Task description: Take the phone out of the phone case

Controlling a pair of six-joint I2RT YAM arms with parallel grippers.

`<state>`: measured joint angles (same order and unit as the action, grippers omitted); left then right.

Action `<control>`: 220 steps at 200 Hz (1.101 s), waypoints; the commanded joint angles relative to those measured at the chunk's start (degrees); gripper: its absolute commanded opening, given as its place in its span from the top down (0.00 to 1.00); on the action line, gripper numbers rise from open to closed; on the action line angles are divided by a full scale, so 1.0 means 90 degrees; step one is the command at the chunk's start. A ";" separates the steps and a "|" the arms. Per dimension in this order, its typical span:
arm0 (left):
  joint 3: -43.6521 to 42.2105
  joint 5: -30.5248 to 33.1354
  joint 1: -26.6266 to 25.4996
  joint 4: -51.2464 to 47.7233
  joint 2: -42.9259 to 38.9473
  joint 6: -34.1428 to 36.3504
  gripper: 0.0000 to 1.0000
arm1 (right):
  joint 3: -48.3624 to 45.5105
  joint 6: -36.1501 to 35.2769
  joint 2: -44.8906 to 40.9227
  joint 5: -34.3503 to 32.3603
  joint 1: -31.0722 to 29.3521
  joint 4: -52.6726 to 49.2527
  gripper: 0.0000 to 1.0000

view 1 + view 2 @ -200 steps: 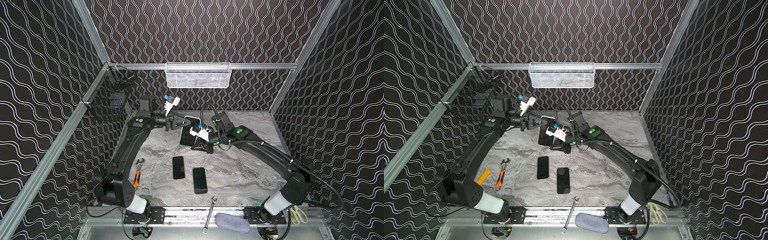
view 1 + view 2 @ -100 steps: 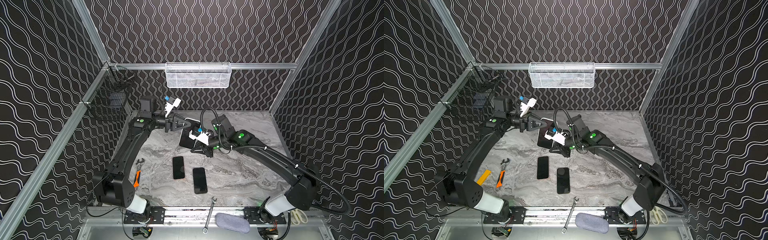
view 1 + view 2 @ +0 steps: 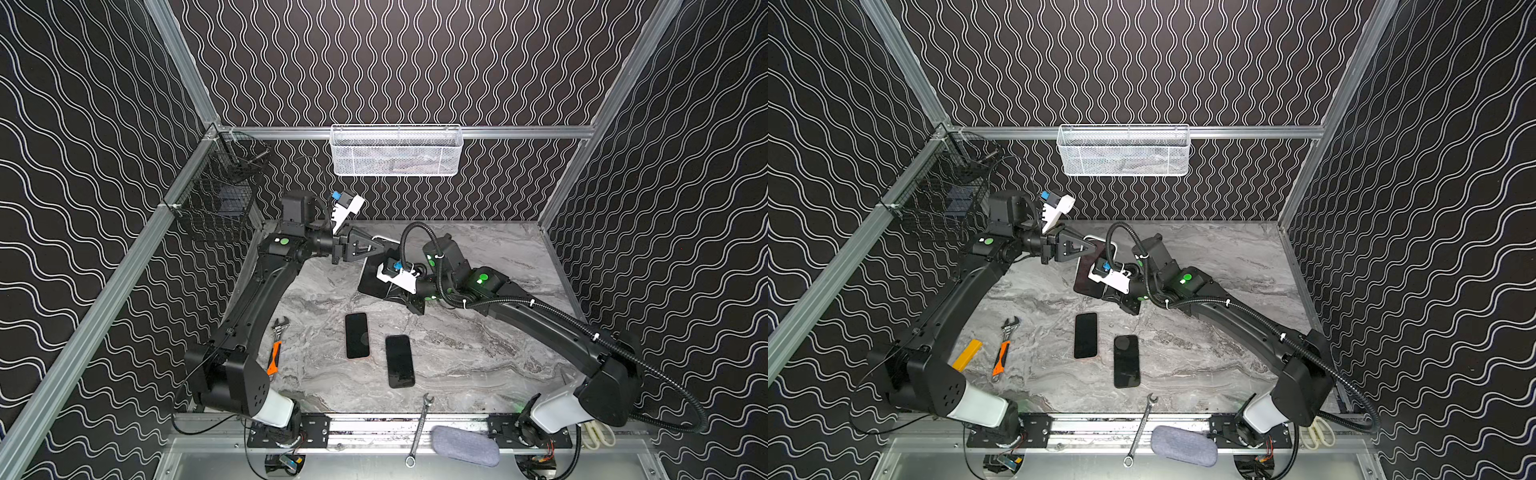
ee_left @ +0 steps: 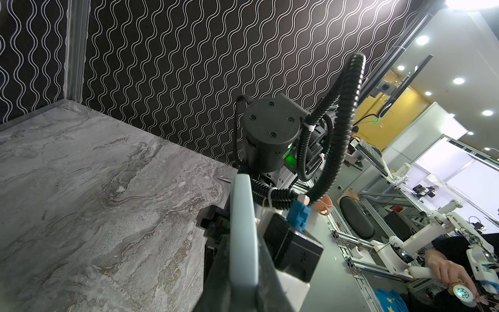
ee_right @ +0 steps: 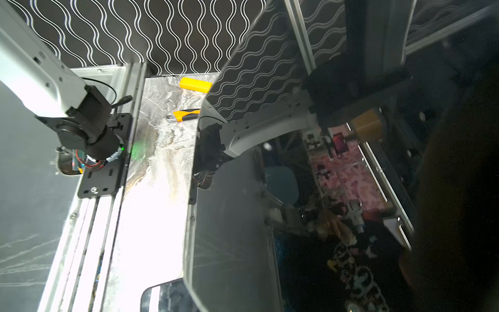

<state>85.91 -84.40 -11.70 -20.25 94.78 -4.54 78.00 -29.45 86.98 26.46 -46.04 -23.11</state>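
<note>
Held clear of the desk [image 3: 478, 353] near its back edge, the pale phone case [image 4: 243, 229] is pinched by the left end effector [image 3: 384, 248] while the right end effector [image 3: 390, 293] clamps the dark phone [image 3: 372, 280], seemingly to pull them apart.

Both arms were matte black: the left arm [image 3: 266, 291] at the frame's left, the right arm [image 3: 540, 320] at its right, each with a white base shell [image 3: 276, 409] near the bottom edge. Green lights [image 3: 284, 240] glowed on their joints. The left gripper [image 3: 385, 248] had a triangular black frame. In the left wrist view, a ribbed black conduit [image 4: 343, 129], zip-tied in white, curved past a round motor cap [image 4: 270, 118] with four screws.
</note>
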 commanded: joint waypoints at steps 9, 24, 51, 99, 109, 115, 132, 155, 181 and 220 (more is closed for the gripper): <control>0.0016 -0.0270 -0.0046 0.0216 -0.0070 -0.0180 1.00 | -0.0014 -0.0131 -0.0017 -0.0119 0.0088 0.0135 0.96; 0.0003 -0.0251 -0.0041 0.0229 -0.0082 -0.0194 1.00 | -0.0061 -0.0055 -0.0052 0.0005 0.0180 0.0216 0.95; 0.0003 -0.0217 -0.0046 0.0229 -0.0082 -0.0237 1.00 | -0.0262 0.0111 -0.0227 0.0272 0.0336 0.0517 0.94; -0.0183 0.0360 -0.0045 0.0926 -0.0232 -0.0932 1.00 | -0.0819 0.0826 -0.0642 0.1096 0.0733 0.1252 0.84; -0.0366 0.0647 -0.0047 0.1482 -0.0289 -0.1456 1.00 | -0.0912 0.1026 -0.0709 0.1240 0.0795 0.1384 0.84; -0.0441 0.0758 -0.0045 0.1730 -0.0294 -0.1748 1.00 | -0.0978 0.1165 -0.0749 0.1348 0.0831 0.1494 0.83; -0.0623 0.1180 -0.0042 0.2252 -0.0368 -0.2385 1.00 | -0.1212 0.1544 -0.0886 0.1606 0.0915 0.1884 0.77; -0.0906 0.1950 -0.0046 0.2927 -0.0571 -0.3198 1.00 | -0.1420 0.1956 -0.1039 0.1778 0.1026 0.2170 0.72; -0.1073 0.2923 -0.0040 0.3620 -0.0726 -0.4251 1.00 | -0.1628 0.2346 -0.1209 0.2035 0.1140 0.2256 0.57; -0.1465 0.4345 -0.0029 0.4081 -0.0750 -0.5801 1.00 | -0.2421 0.3616 -0.1700 0.2363 0.1522 0.3272 0.35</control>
<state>74.94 -56.69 -12.05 9.19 88.33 -44.21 59.31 -5.65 73.80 44.66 -34.04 -2.09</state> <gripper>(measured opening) 0.120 0.607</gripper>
